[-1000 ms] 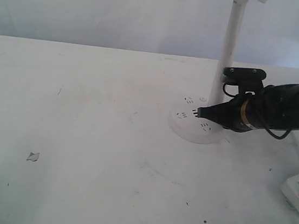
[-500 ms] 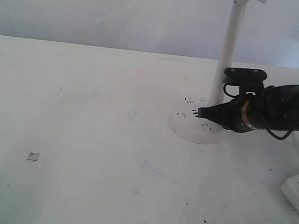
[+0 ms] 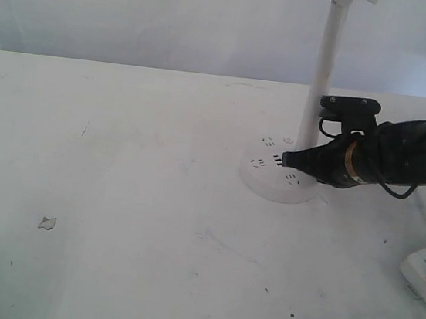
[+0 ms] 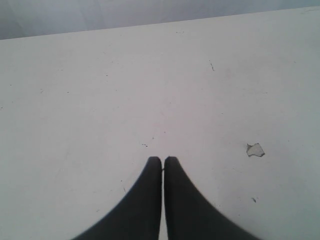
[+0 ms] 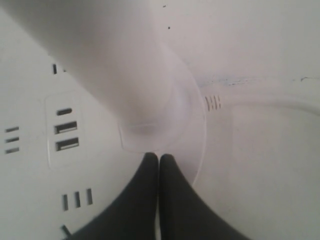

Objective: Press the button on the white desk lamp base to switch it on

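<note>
- The white desk lamp base (image 3: pixel 272 184) lies flat on the counter (image 3: pixel 131 196), right of centre; its pole (image 3: pixel 324 72) rises nearly vertical, past the exterior view's top.
- The right end effector (image 3: pixel 284 160), fingers pressed together, points at the pole's foot on the disc; it seems to touch, though blur leaves that unsure.
- The left end effector (image 4: pixel 162 160) hangs over the counter, tips together, well apart from the lamp.

White desk lamp base (image 3: pixel 261 179) with dark slots, black right pincer (image 3: pixel 284 159), speckled white table (image 3: pixel 154 199)
</note>
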`<act>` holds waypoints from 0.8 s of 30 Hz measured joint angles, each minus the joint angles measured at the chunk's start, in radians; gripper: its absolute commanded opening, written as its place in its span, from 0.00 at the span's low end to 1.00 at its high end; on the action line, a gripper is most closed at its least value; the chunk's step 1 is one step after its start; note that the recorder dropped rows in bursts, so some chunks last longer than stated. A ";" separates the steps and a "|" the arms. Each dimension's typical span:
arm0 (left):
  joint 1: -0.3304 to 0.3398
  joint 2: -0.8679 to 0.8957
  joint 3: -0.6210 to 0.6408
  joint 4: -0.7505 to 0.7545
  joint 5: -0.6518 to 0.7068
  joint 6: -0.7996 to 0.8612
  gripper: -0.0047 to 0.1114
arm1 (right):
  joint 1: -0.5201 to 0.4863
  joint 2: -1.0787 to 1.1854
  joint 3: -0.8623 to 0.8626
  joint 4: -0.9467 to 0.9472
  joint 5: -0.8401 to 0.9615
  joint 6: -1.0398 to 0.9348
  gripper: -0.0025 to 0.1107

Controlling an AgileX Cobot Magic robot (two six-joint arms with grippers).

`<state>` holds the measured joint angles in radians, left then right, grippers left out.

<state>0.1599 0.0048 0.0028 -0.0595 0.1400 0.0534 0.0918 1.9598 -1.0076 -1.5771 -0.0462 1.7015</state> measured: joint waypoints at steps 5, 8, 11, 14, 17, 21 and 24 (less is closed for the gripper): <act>0.000 0.000 0.000 0.000 0.000 0.000 0.05 | 0.000 -0.002 0.013 -0.018 0.006 0.000 0.02; 0.000 0.000 0.000 0.000 0.000 0.000 0.05 | 0.000 -0.008 0.022 -0.029 0.010 0.000 0.02; 0.000 0.000 0.000 0.000 0.000 0.000 0.05 | 0.000 -0.009 0.028 -0.040 0.012 0.000 0.02; 0.000 0.000 0.000 0.000 0.000 0.000 0.05 | 0.008 -0.011 0.036 -0.059 0.039 0.000 0.02; 0.000 0.000 0.000 0.000 0.000 0.000 0.05 | 0.044 -0.014 0.042 -0.083 0.115 -0.024 0.02; 0.000 0.000 0.000 0.000 0.000 0.000 0.05 | 0.101 -0.010 0.044 -0.082 0.224 -0.097 0.02; 0.000 0.000 0.000 0.000 0.000 0.000 0.05 | 0.122 0.000 0.044 -0.049 0.276 -0.179 0.02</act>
<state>0.1599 0.0048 0.0028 -0.0595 0.1400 0.0534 0.2139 1.9597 -0.9634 -1.6263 0.2303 1.5221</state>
